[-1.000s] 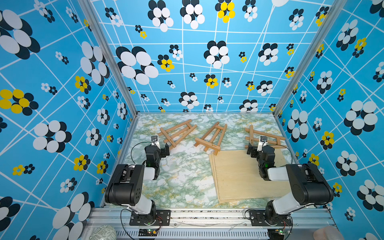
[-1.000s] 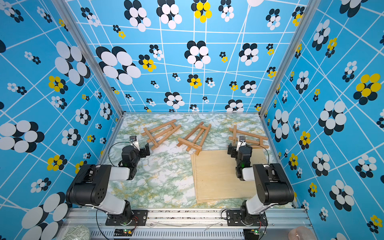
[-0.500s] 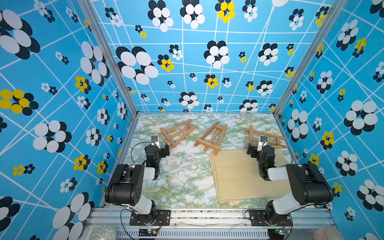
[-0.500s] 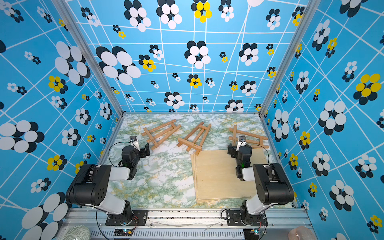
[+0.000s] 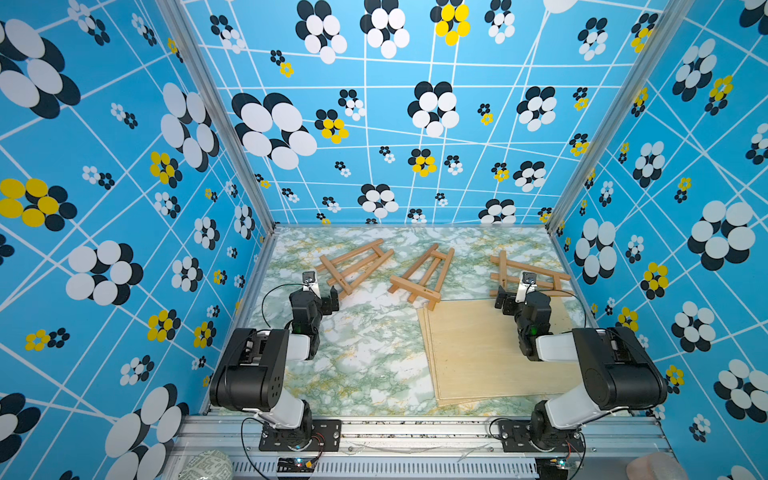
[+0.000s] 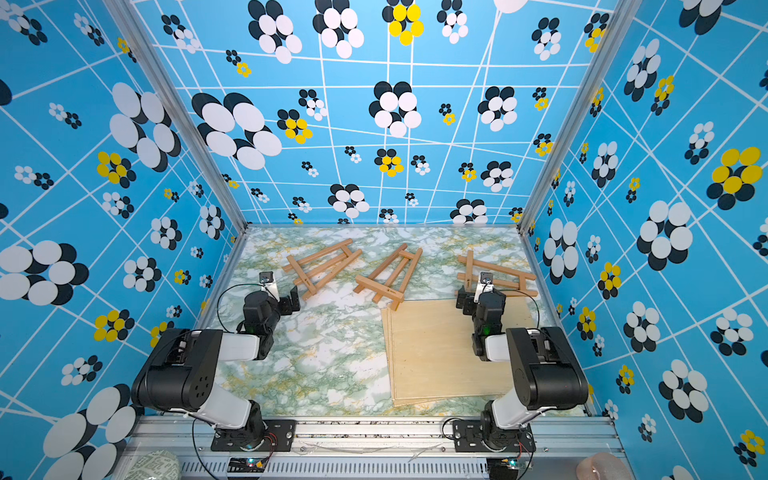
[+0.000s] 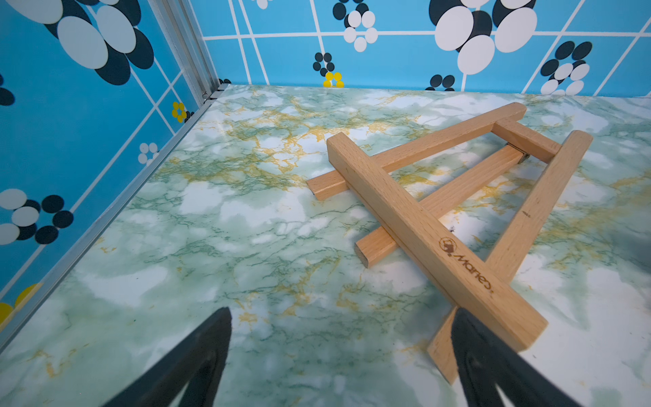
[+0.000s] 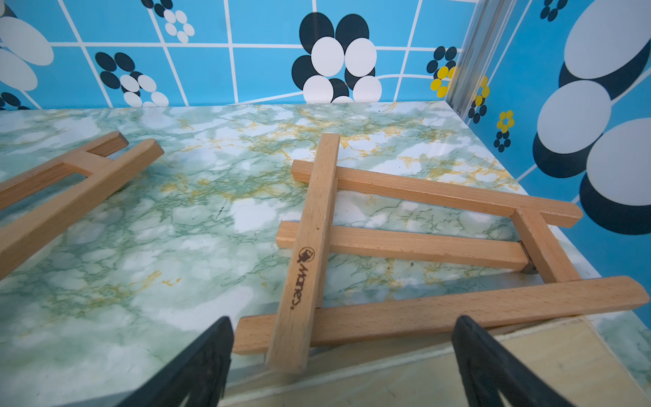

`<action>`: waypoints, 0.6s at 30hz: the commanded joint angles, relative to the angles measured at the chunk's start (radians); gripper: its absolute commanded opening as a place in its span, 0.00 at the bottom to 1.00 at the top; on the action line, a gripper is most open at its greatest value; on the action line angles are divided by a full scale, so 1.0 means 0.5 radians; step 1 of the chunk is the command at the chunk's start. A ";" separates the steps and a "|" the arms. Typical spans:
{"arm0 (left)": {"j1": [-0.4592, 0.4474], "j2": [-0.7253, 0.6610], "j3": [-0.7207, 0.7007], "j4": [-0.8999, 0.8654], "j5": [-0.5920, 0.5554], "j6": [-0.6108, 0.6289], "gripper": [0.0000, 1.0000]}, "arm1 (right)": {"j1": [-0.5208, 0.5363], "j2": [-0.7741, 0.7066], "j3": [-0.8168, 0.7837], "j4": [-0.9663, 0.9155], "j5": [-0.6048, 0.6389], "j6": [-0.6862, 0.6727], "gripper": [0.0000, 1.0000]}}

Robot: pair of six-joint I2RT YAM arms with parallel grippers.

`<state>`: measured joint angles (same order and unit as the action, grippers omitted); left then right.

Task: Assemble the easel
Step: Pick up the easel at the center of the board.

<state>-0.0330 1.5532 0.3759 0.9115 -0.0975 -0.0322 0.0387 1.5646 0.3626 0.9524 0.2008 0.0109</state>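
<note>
As no easel stands yet, all three lie flat on the table [image 5: 365, 353]: the right easel [image 5: 530, 274] along the board's [image 5: 478, 353] far edge, one leg overlapping it; the middle easel [image 5: 424, 276] at its far left corner; the left easel [image 5: 353, 266] well left of it, so a piece lies before each arm. The right gripper [image 8: 343, 319] hovers over the board's far edge, jaws spread and empty, facing that leg. The left gripper [image 7: 341, 313], well left of the board, is equally spread; it does not touch the left easel.
</note>
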 commanded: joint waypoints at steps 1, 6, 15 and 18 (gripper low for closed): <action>0.008 -0.053 0.005 -0.009 0.015 0.013 0.99 | -0.010 -0.052 0.005 -0.002 0.056 0.044 0.99; 0.003 -0.168 0.024 -0.146 -0.038 -0.003 0.99 | -0.010 -0.214 0.069 -0.255 0.099 0.060 0.99; 0.002 -0.556 0.266 -0.990 -0.126 -0.202 0.99 | -0.022 -0.560 0.422 -1.237 0.366 0.378 0.99; 0.001 -0.692 0.479 -1.529 -0.148 -0.344 0.99 | -0.028 -0.598 0.790 -1.948 0.273 0.609 0.99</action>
<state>-0.0334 1.2621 0.5224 0.4332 -0.1444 -0.1215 0.0299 1.2961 0.6327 0.3401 0.3283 0.1753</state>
